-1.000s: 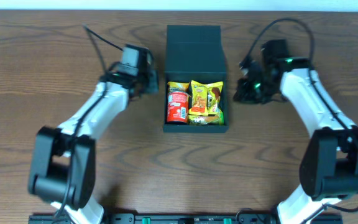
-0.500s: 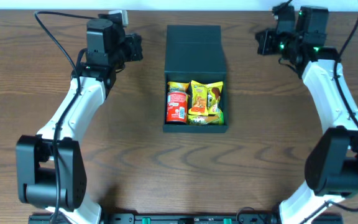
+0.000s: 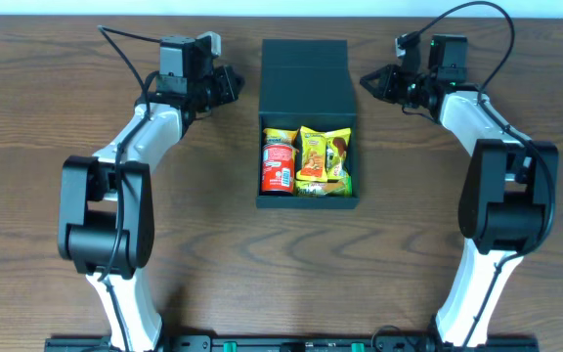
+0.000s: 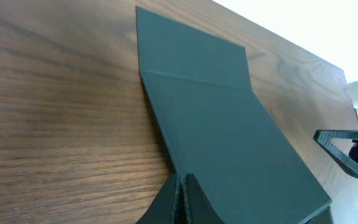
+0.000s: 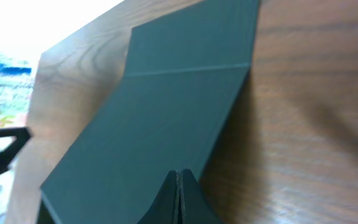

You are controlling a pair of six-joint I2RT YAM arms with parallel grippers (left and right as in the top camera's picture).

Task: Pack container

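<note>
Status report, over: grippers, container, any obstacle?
Left gripper shut, beside lid. Right gripper shut, opposite side. Container open, snacks inside. Nothing blocks lid.

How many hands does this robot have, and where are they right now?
2. The left hand is by the left edge of the open box lid; the right hand is by its right edge. None seem hidden.

The overhead camera looked straight down on the table (image 3: 27, 196) from high above, with the arm bases at 6 o'clock. The left wrist camera sat low and close at the 9 o'clock side of the box lid (image 4: 229, 137), facing roughly 12 o'clock. The right wrist camera mirrored it from 3 o'clock. All three views shared the lid. The left wrist view caught the right gripper (image 4: 328, 138) at its edge, and the right wrist view caught the left gripper (image 5: 11, 144).
</note>
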